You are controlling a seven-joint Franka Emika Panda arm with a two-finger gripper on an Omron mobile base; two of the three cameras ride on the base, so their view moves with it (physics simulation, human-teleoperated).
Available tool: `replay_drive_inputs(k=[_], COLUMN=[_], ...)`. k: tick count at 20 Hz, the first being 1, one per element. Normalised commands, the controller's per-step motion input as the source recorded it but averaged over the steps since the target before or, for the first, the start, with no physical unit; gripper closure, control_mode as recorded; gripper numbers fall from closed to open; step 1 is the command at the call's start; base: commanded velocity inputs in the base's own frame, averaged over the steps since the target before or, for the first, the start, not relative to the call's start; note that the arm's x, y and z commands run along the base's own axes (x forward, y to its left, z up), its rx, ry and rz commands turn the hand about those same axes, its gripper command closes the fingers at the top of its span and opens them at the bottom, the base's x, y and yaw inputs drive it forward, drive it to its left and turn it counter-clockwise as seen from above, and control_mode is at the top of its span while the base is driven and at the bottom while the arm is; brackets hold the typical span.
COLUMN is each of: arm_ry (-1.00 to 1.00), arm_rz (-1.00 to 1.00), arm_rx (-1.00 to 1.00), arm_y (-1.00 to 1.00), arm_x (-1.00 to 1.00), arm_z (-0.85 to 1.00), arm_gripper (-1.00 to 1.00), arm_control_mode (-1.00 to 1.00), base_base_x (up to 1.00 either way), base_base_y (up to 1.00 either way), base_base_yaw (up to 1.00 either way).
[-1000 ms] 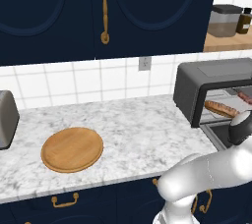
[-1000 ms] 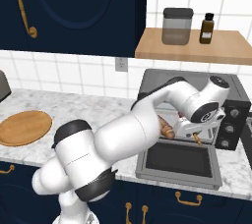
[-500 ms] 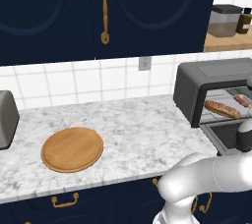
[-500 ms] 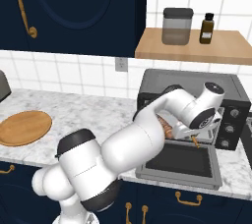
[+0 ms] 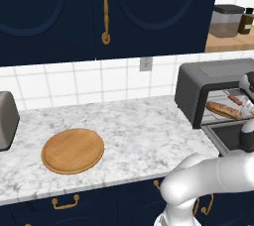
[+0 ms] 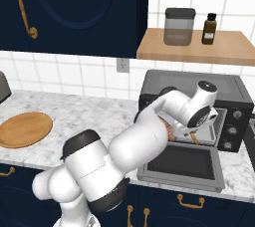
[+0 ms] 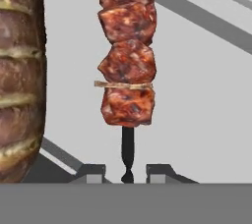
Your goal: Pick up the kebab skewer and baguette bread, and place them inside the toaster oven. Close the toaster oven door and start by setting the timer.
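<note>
A: The arm reaches right across the counter and the gripper [image 7: 127,171] sits at the mouth of the toaster oven [image 6: 191,96]. Look at the hand view: the kebab skewer [image 7: 128,51] runs straight away from the fingertips, meat chunks lined up along it.

B: And the jaws are close together, pinched on the thin stick end of that skewer. By the look of it, it hasn't been let go yet.

A: The baguette bread [image 7: 20,75] lies just beside it on the left of the hand view, already resting inside. From the left base view you can see the loaf [image 5: 224,110] on the rack through the opening.

B: The toaster oven door [image 6: 182,165] lies dropped flat toward the near edge, wide open. The round wooden board [image 5: 73,150] sits bare, well apart on the left.

A: So this reads as the placing step for the skewer, second item of two.

B: Next move, by my judgement: part the jaws, back the hand out clear of the rack, then get under that door and swing it up.

A: Then the timer knobs [image 6: 232,130] on the right panel.
</note>
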Motion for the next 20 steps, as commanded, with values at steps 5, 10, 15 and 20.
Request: replay_drive_inputs(k=[5, 10, 15, 20], arm_ry=[0.0, 0.0, 0.0, 0.0], arm_rz=[0.0, 0.0, 0.0, 0.0], arm_rx=[0.0, 0.0, 0.0, 0.0], arm_y=[0.0, 0.0, 0.0, 0.0], arm_x=[0.33, 0.28, 0.02, 0.16], arm_z=[-0.15, -0.09, -0.17, -0.07], arm_gripper=[1.0, 1.0, -1.0, -1.0], arm_control_mode=[-1.0, -1.0, -1.0, -1.0], base_base_x=[0.0, 0.0, 0.0, 0.0], base_base_y=[0.0, 0.0, 0.0, 0.0], base_base_yaw=[0.0, 0.0, 0.0, 0.0])
